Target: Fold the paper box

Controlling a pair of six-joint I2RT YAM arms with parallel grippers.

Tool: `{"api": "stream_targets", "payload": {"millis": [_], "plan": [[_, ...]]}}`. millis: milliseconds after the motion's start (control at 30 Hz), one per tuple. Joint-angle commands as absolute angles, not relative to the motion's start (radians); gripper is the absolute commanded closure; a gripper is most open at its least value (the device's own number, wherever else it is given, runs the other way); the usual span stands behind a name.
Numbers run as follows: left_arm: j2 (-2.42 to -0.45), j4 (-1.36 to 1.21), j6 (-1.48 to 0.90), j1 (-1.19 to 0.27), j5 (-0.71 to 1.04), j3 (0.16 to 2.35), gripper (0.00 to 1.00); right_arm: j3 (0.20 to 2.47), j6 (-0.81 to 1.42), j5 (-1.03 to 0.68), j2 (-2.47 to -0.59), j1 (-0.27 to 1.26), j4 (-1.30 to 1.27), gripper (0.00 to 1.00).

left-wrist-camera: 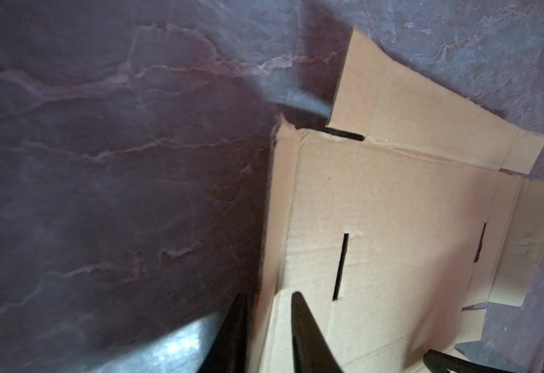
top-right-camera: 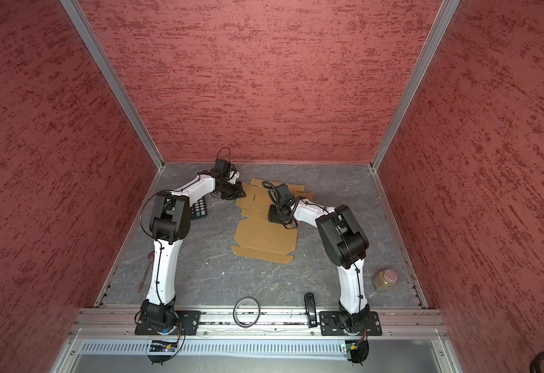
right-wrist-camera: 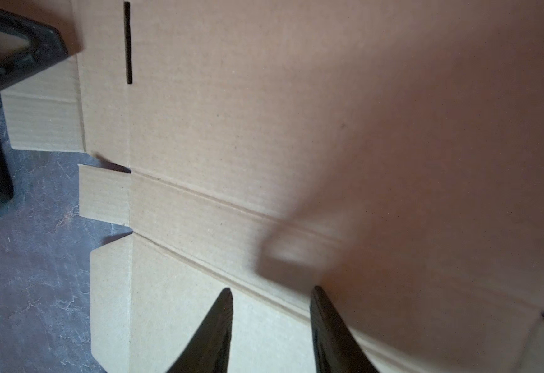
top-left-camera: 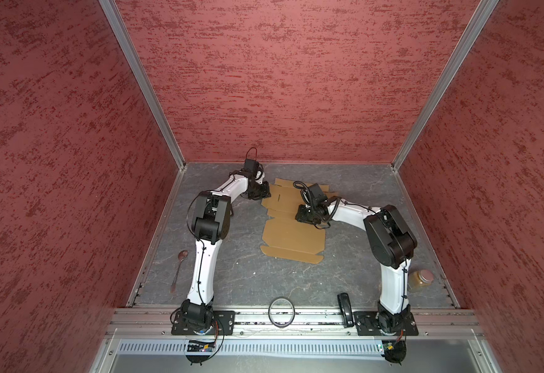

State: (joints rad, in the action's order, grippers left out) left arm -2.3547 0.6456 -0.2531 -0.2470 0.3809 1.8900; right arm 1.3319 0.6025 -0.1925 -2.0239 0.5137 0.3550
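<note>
**Operator:** Where's the box?

**Spotter:** You have one box (top-left-camera: 291, 232), a flat cut sheet lying on the far half of the surface (top-left-camera: 232, 277). Its long axis runs from you toward the back wall, a little skewed.

**Operator:** How do the pincers sit against it?

**Spotter:** Your left pincer (left-wrist-camera: 268, 295) is at the sheet's far left edge, so the box lies to its right. In the left wrist view one finger is over the panel and the other is outside the side flap (left-wrist-camera: 280, 210), which looks lifted a little between them. I cannot tell whether you have it pinched, because some gap shows. Your right pincer (right-wrist-camera: 272, 289) is over the sheet itself, at the crease band across the middle. Its fingers are apart with nothing between them, so it is released. I cannot tell whether its tips press the card.

**Operator:** Which arm takes the fold?

**Spotter:** The left, I'd judge. The flap sits between its fingers and its crease runs along the long axis. You'd swing it inward, toward the right pincer, while the right pins the panel.

**Operator:** Count?

**Spotter:** One box and two pincers. There is one calculator (top-right-camera: 199, 208) near the sheet's left edge. Well apart from the sheet are one spoon (top-left-camera: 180, 268), one jar (top-left-camera: 421, 280), one ring (top-left-camera: 281, 311) and one black device (top-left-camera: 345, 308).
</note>
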Motion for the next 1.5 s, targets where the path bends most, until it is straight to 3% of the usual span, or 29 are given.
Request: {"api": "stream_targets", "payload": {"millis": [0, 367, 733, 967, 1267, 1467], "plan": [[-2.355, 0.625, -0.249, -0.249, 0.381, 1.876, 0.82, 1.296, 0.617, -0.199, -2.084, 0.519, 0.396, 0.59], [-2.252, 0.511, -0.299, -0.249, 0.32, 1.752, 0.96, 1.3, 0.621, -0.164, -2.038, 0.52, 0.413, 0.57], [-2.017, 0.241, -0.381, -0.265, 0.264, 1.397, 0.98, 1.477, 0.647, 0.099, -2.01, 0.645, 0.581, 0.41], [-1.964, 0.179, -0.372, -0.278, 0.244, 1.306, 0.98, 1.502, 0.662, 0.083, -2.029, 0.727, 0.453, 0.4], [-2.013, 0.116, -0.373, -0.249, 0.257, 1.283, 0.99, 1.618, 0.635, 0.1, -2.119, 0.775, 0.456, 0.29], [-2.05, 0.123, -0.367, -0.224, 0.306, 1.3, 0.99, 1.664, 0.635, 0.117, -2.164, 0.779, 0.458, 0.28]]}}
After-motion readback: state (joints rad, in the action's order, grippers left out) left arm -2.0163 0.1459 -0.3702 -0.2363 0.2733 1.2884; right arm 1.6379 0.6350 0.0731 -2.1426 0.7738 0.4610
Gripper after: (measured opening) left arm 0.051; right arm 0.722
